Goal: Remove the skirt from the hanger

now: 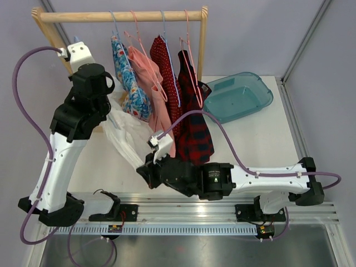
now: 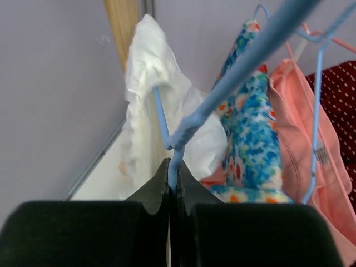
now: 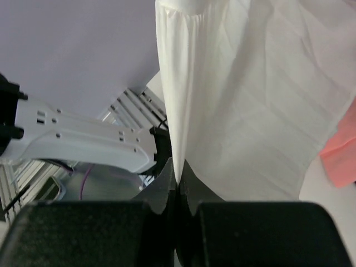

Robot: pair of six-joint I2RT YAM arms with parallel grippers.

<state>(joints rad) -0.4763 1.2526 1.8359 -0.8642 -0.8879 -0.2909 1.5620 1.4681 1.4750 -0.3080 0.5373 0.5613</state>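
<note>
— Where is the skirt hanging?
— The left gripper (image 2: 172, 173) is clamping the blue hanger (image 2: 184, 129). The white skirt (image 2: 146, 83) is draping between the post (image 2: 123, 22) and the floral dress (image 2: 251, 119), and the right gripper (image 3: 177, 177) is pinching its edge.
— Any writing?
— The pink top's tag (image 2: 321, 153) is showing only blurred print.

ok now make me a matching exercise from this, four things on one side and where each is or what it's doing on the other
1. left tool
2. right tool
3. teal tub
4. red dotted dress

A. resting on the table
B. shut on the white skirt
C. hanging from the wooden rail
D. shut on the blue hanger

Pairs: 1-D, 2-B, 3-A, 4-C
</note>
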